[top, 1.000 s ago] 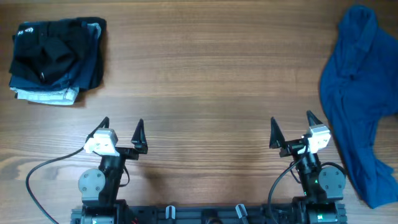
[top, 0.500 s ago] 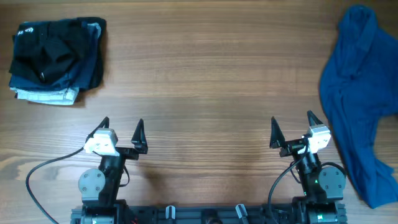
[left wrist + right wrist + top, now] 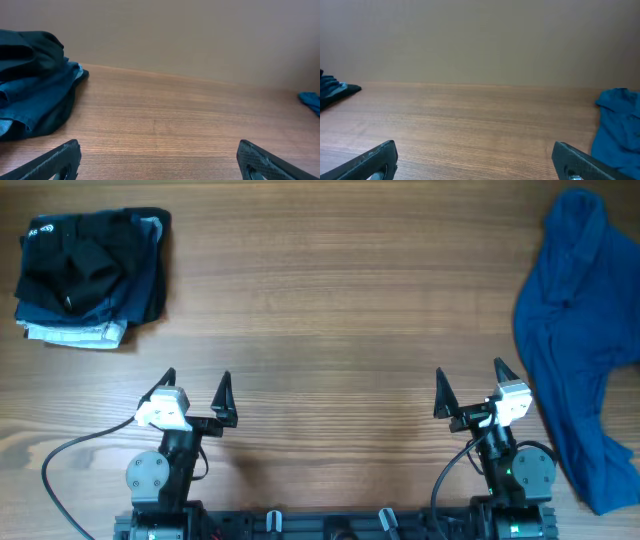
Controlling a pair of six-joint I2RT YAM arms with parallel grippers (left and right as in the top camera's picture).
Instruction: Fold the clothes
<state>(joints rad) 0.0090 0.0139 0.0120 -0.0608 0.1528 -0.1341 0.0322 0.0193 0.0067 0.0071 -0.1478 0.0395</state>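
Left hand [image 3: 196, 380] and right hand [image 3: 468, 375] both spread wide, holding nothing, at the near edge of the table [image 3: 330, 300].
Overhead shows the whole layout: a folded stack [image 3: 90, 275] of dark clothes at the far left corner, a crumpled royal-blue garment [image 3: 575, 350] along the right side, the stack well apart from the hands, the garment close beside the right one. The wrist views catch only edges of them.

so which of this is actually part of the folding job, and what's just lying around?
Job:
- royal-blue garment, crumpled and unfolded at the right edge
- stack of dark clothes, piled at the far left, black on top
- left gripper and right gripper, both open and empty

Just there:
- table
- cable looping beside the left arm's base
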